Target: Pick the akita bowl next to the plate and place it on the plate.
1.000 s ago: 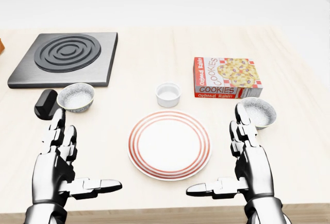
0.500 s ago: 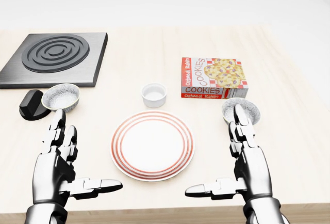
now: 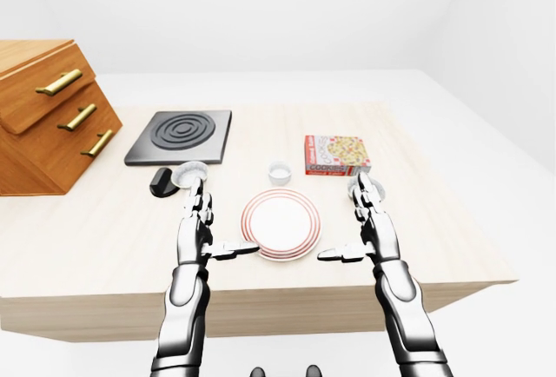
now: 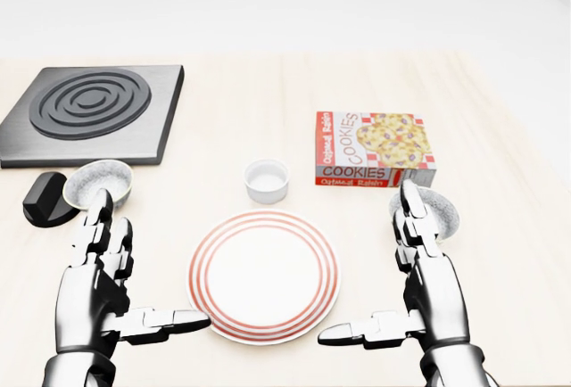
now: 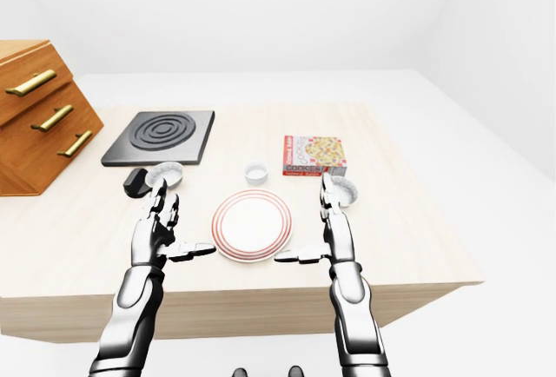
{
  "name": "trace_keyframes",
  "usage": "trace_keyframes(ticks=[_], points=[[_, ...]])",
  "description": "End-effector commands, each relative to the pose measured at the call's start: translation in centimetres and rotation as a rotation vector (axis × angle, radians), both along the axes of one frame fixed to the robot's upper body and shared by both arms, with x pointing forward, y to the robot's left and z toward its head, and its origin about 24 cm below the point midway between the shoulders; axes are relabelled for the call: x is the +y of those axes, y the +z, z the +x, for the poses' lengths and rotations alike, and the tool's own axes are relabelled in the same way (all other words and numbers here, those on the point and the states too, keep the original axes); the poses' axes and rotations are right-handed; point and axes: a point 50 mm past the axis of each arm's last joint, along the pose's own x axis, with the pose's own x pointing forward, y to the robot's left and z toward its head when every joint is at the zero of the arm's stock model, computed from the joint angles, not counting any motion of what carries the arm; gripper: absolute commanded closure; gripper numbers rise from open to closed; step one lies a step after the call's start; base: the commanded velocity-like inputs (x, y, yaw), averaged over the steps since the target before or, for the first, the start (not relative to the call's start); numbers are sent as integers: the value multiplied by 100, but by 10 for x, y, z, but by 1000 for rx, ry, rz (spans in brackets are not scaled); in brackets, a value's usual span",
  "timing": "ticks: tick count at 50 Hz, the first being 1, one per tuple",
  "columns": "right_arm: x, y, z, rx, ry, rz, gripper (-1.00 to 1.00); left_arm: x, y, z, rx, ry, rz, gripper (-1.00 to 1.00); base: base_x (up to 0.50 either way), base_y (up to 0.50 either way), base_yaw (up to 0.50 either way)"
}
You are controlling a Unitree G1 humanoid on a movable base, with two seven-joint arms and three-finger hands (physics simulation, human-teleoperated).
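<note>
Head view, surface: a pale wooden surface (image 4: 500,137) fills the view, seen from above.
Head view, plate: a white plate with red rings (image 4: 263,275) lies low in the middle, empty.
Head view, bowls: two small speckled bowls sit upright. The right bowl (image 4: 443,211) is right of the plate, just below a cookies box (image 4: 375,162). The left bowl (image 4: 100,182) is left of the plate, touching or nearly touching a black object (image 4: 43,198).
Head view, other things: a white ramekin (image 4: 267,179) sits above the plate, and a black hob (image 4: 89,112) is at top left.
Head view, hands: the left hand (image 4: 107,289) and right hand (image 4: 428,293) flank the plate. On both, the fingers are spread and hold nothing. The right fingertips overlap the right bowl; contact cannot be told.
Left-eye view: a wooden drawer cabinet (image 3: 48,116) stands at far left; both arms reach in from the bottom.
Right-eye view: nearly the same layout, nothing on the plate.
Target, judged: probably the right bowl, though either bowl could be meant.
Handling, judged: a bowl this size looks light, rigid, glazed, so slippery and breakable. Pinch the rim, thumb inside and fingers outside, and keep it level.
</note>
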Motion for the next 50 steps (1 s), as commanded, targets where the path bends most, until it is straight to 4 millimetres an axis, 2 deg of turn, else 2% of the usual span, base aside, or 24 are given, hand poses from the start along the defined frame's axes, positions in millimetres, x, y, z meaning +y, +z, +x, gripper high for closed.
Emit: trace_keyframes(ticks=[1, 9, 13, 26, 33, 43, 47, 50], points=[[0, 0, -1, 2, 2, -5, -100, 1, 0, 0, -1, 3, -6, -100, 23, 0, 0], [1, 0, -1, -1, 2, -6, -100, 1, 1, 1, -3, 4, -4, -100, 21, 0, 0], [-1, 3, 1, -13, -12, 2, -100, 1, 8, 0, -9, 8, -6, -100, 0, 0, 0], [0, 0, 0, 0, -6, -4, -100, 2, 0, -1, -7, 5, -1, -100, 0, 0, 0], [0, -3, 1, 13, -7, -5, -100, 0, 6, -1, -10, 6, -5, -100, 0, 0, 0], [0, 0, 0, -2, -5, -4, -100, 3, 2, -2, -11, 9, -2, -100, 0, 0, 0], [0, -2, 1, 6, -10, -2, -100, 13, 29, -6, -38, 42, 69, -100, 0, 0, 0], [0, -3, 1, 12, -11, -3, -100, 19, 93, -15, -294, 38, 132, -100, 0, 0, 0]])
